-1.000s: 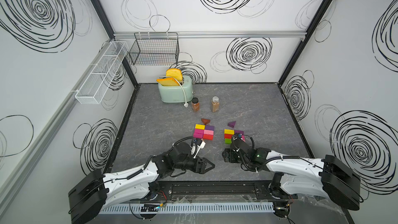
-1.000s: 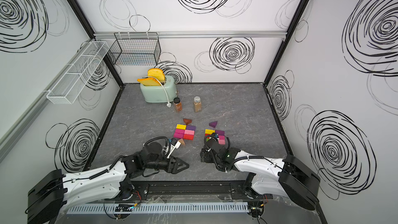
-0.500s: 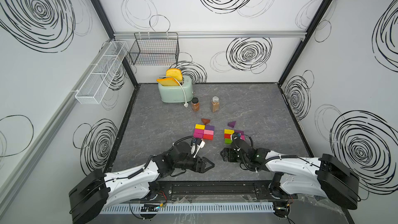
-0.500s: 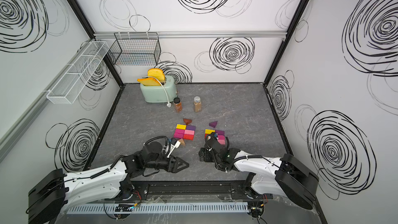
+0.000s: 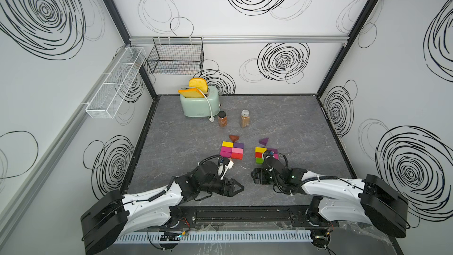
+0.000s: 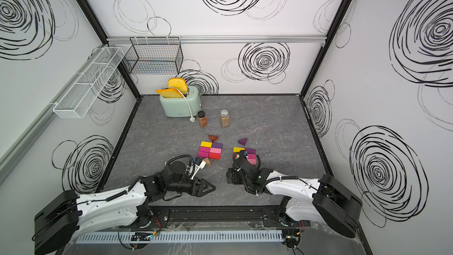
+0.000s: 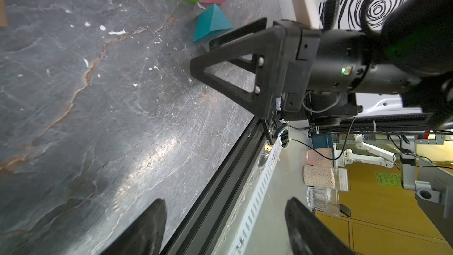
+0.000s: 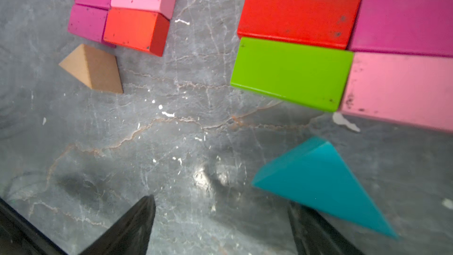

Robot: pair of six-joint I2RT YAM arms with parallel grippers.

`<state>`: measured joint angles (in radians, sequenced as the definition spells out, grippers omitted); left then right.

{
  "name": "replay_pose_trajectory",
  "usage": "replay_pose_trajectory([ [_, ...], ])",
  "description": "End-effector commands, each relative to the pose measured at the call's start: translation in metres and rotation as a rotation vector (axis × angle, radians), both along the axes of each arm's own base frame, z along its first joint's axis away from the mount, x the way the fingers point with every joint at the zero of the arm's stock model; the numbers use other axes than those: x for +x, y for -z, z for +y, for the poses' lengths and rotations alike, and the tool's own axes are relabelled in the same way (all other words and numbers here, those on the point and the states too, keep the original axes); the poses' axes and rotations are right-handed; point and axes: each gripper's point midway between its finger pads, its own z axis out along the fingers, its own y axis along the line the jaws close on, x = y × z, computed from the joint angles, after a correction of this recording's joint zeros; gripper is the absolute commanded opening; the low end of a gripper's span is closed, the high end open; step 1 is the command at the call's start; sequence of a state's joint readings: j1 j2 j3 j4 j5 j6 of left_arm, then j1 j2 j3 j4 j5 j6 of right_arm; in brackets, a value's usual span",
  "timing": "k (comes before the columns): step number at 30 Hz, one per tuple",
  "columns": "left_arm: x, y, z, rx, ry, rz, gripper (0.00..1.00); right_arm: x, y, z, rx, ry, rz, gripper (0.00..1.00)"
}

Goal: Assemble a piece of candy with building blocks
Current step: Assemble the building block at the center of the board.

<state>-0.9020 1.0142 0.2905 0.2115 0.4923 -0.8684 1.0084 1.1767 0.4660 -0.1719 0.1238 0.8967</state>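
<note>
- Down at the near edge, the left pincer (image 5: pixel 241 188) lies low over the grey worktop (image 5: pixel 186 143) and points right, jaws spread wide with nothing in them; its wrist view shows only bare stone and the front rail (image 7: pixel 228 175) between its fingers (image 7: pixel 152 226)
- Across from it, the right pincer (image 5: pixel 255 176) points left at the near side of the right cluster (image 5: pixel 259 155), jaws parted and gripping nothing, with bare worktop between them in its wrist view
- There's the teal wedge (image 8: pixel 318 185), lying on the worktop just near of the green brick (image 8: pixel 291 74) and the pink brick (image 8: pixel 402 89), right beside one finger of the right pincer; that view is blurred, so whether they touch I cannot tell
- The right cluster packs yellow, red and green bricks in one column and purple, magenta and pink in the next; the right arm hides part of it in both top views
- A purple wedge (image 5: pixel 264 141) sits just far of that cluster
- Over to the left, the left cluster (image 5: pixel 231 150) is six bricks tight together: yellow and purple at the far end, then magenta and pink, with magenta and red nearest
- A brown wedge (image 5: pixel 234 138) sits at its far edge and a tan wedge (image 6: pixel 207 161) just beside its near edge
- Far back on the left stands a mint toaster (image 5: pixel 199 106) with two toast slices (image 5: pixel 197 85), and the two spice jars (image 5: pixel 222 119) are just to its right, well apart from the blocks
</note>
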Motion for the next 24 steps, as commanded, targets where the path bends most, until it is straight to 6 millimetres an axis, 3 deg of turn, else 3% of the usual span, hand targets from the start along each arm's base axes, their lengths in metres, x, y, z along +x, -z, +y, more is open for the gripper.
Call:
replay_pose_trajectory([
  [1,0.006,-0.012,-0.004,-0.032,-0.004,-0.031,0.81,0.003,-0.051,0.003,-0.041,-0.008,-0.087,0.92],
  [5,0.011,-0.021,-0.004,-0.014,0.006,-0.068,0.81,0.032,-0.103,-0.005,-0.076,-0.025,-0.195,0.98],
  [12,0.026,-0.031,-0.004,0.015,0.021,-0.096,0.81,0.129,-0.111,-0.038,-0.225,-0.077,-0.213,0.99],
  [18,0.042,-0.034,-0.009,0.020,-0.001,-0.095,0.81,0.200,-0.071,-0.035,-0.272,-0.164,-0.141,0.98],
  [24,0.056,-0.035,-0.016,0.022,-0.017,-0.091,0.81,0.235,-0.037,-0.018,-0.311,-0.255,-0.088,0.95],
])
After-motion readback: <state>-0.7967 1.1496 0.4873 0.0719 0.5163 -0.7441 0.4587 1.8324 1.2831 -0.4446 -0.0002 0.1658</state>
